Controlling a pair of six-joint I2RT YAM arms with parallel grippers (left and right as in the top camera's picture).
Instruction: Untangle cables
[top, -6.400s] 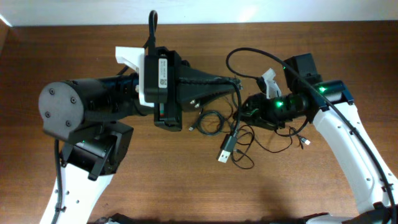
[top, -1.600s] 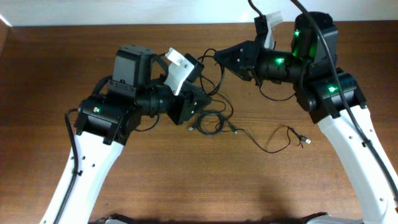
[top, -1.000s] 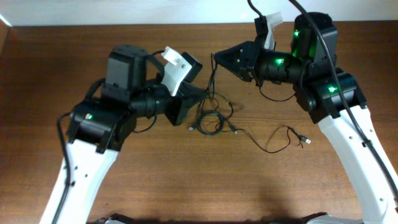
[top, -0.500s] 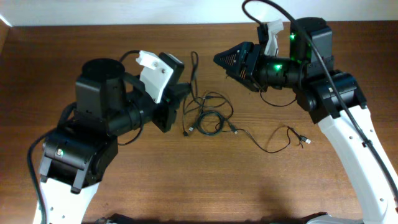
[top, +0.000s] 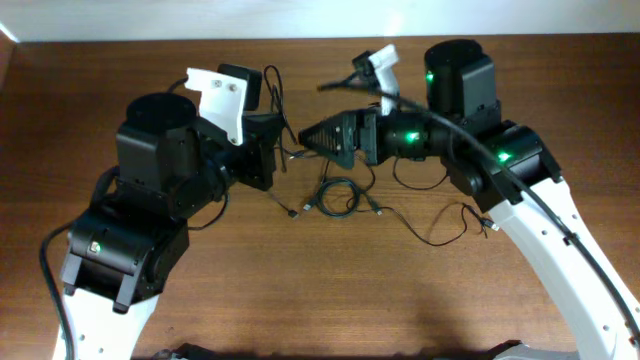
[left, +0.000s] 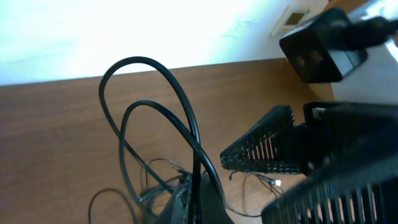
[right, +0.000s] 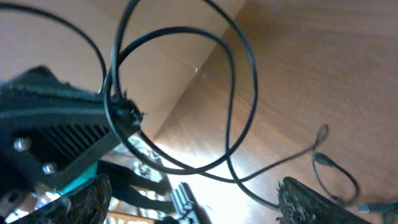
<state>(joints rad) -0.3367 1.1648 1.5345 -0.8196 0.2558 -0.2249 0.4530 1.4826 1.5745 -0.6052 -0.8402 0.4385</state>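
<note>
**Right end effector opened; raised cable now held by the left alone**

The cables (top: 340, 195) are seen mostly as a small knotted coil lying about the middle of the tabletop (top: 300, 300). From that coil a strand is drawn up and leftward, where it is pinched in the left end effector (top: 280, 152). Above the pinch a free loop (top: 270, 85) is thrown up toward the far edge. A loose strand (top: 445, 228) with a small plug end lies flat, trailing from the coil toward the right edge.

The left end effector is clamped fully shut on the cable; in the right wrist view the cord is caught at its tip. The right end effector (top: 312, 137) has just been opened. A second ago it was closed on a strand raised near the far edge. Now its fingers (right: 305, 202) are spread wide with nothing gripped, and the loop merely passes through the space ahead of them. It has also been brought up and leftward, close in front of the left end effector.

The strand is therefore judged to have been given up by the right side, and a fresh grip nearer the left pinch appears to be in preparation. The knot is not yet undone.
</note>
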